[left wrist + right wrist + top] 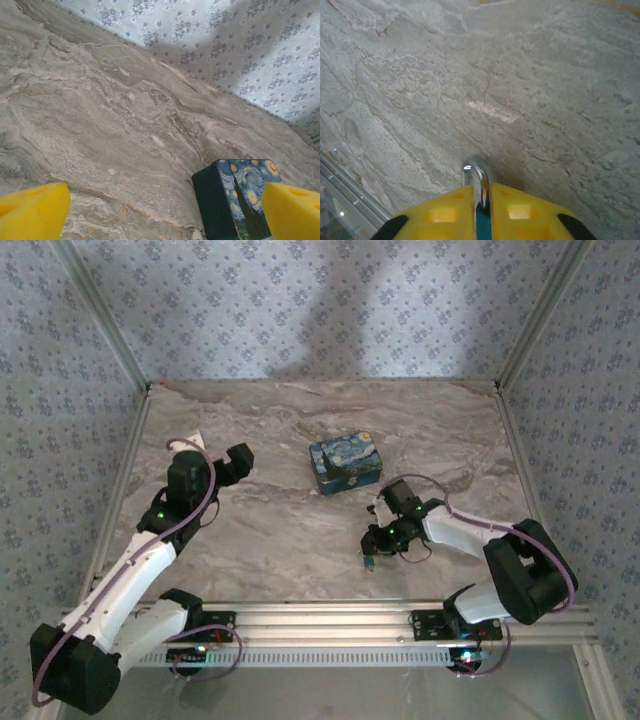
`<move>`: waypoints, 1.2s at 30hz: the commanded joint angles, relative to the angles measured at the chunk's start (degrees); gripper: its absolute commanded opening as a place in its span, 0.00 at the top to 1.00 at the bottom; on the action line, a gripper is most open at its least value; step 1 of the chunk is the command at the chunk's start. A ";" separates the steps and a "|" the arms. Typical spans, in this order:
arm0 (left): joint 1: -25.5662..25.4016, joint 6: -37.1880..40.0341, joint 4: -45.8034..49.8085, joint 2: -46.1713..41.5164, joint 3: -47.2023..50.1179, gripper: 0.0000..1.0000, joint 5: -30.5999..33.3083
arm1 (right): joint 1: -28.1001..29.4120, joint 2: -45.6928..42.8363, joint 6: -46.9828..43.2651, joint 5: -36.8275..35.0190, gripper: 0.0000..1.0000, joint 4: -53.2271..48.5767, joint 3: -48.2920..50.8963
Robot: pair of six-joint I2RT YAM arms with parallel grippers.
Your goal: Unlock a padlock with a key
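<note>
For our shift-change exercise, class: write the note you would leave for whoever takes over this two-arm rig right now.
Right hand: shut on the padlock, its silvery shackle poking out past the fingertips, over the marble table.
Left hand: open, holding nothing, facing the starry-night tin.
Done: padlock gripped.
Left: the shackle is already free, so just let go of the padlock and draw the arms back.
</note>
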State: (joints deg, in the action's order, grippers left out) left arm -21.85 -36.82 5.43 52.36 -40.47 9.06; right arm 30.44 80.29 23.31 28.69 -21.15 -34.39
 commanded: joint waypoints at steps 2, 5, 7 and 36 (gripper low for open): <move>0.44 1.50 0.24 1.04 -2.41 0.02 0.22 | -0.99 -0.55 -1.57 -1.24 0.76 -1.01 -2.14; 0.73 2.00 0.45 1.43 -3.40 0.02 -0.18 | -1.56 -2.68 -2.59 -3.03 0.74 -2.59 -3.42; 1.10 2.48 0.91 1.57 -4.05 0.02 -0.27 | -2.43 -4.66 -3.30 -4.29 0.73 -3.55 -4.15; 16.03 24.42 -10.15 -1.10 7.74 0.02 11.15 | -36.65 -28.71 -14.98 -35.51 0.00 29.09 11.63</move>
State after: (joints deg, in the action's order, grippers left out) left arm -6.22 -16.60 0.05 51.09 -34.94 19.14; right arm -5.74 51.11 11.94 -3.53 -1.34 -25.54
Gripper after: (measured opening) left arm 0.980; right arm 0.997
